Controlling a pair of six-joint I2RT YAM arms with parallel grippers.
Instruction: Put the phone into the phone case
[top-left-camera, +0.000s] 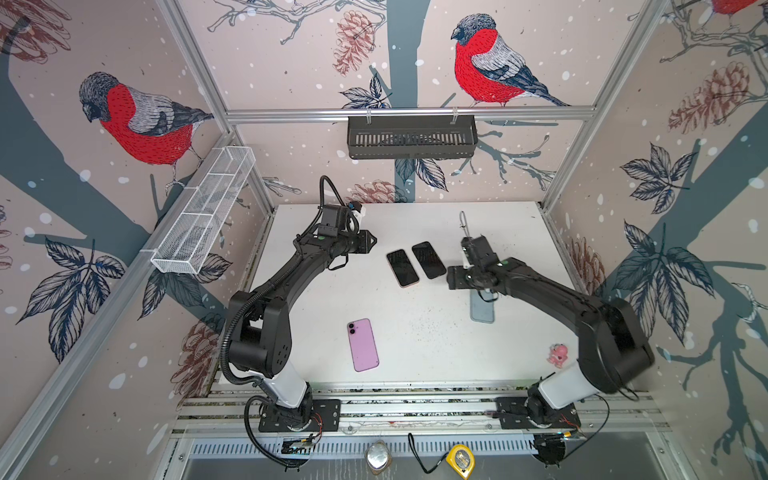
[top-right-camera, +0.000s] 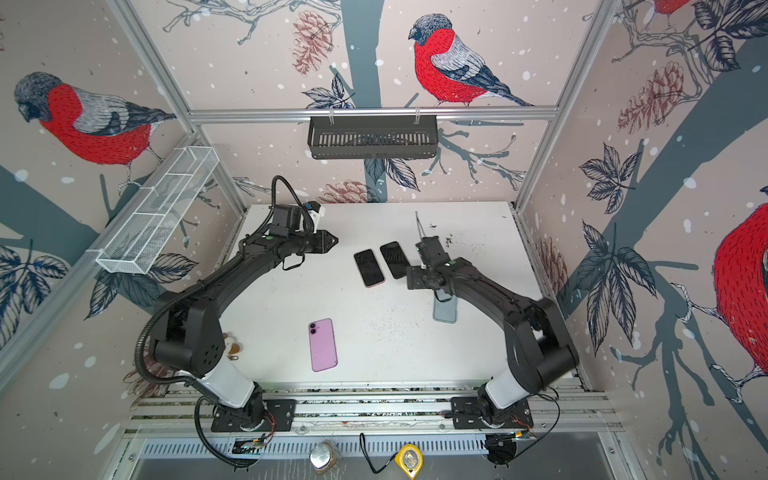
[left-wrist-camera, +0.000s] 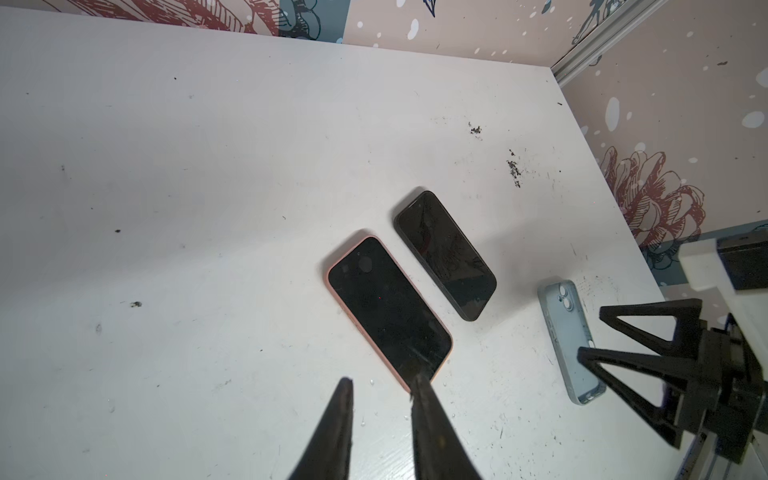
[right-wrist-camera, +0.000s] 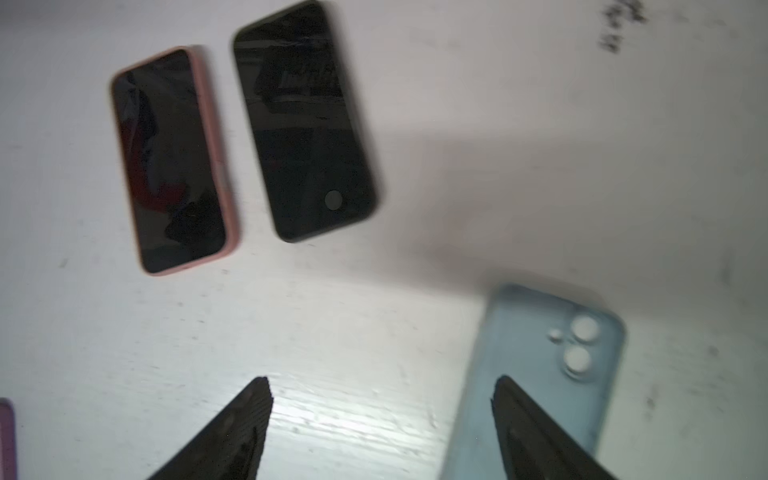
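Observation:
Two phones lie screen-up side by side mid-table: a bare black phone (top-left-camera: 429, 259) (left-wrist-camera: 446, 255) (right-wrist-camera: 307, 124) and one in a salmon case (top-left-camera: 402, 268) (left-wrist-camera: 388, 311) (right-wrist-camera: 170, 162). An empty light-blue phone case (top-left-camera: 482, 311) (left-wrist-camera: 569, 345) (right-wrist-camera: 540, 353) lies open side up to their right. A purple phone (top-left-camera: 363, 345) lies face-down nearer the front. My right gripper (top-left-camera: 451, 277) (right-wrist-camera: 382, 380) hovers open and empty at the blue case's edge, one finger over it. My left gripper (top-left-camera: 374, 240) (left-wrist-camera: 382, 382) stands left of the phones, its jaws a little apart and empty.
A pink toy (top-left-camera: 558, 354) sits at the table's front right. A thin metal hook (top-left-camera: 463, 220) sticks up from the right wrist. A black basket (top-left-camera: 411, 137) hangs on the back wall and a white wire basket (top-left-camera: 203, 212) on the left wall.

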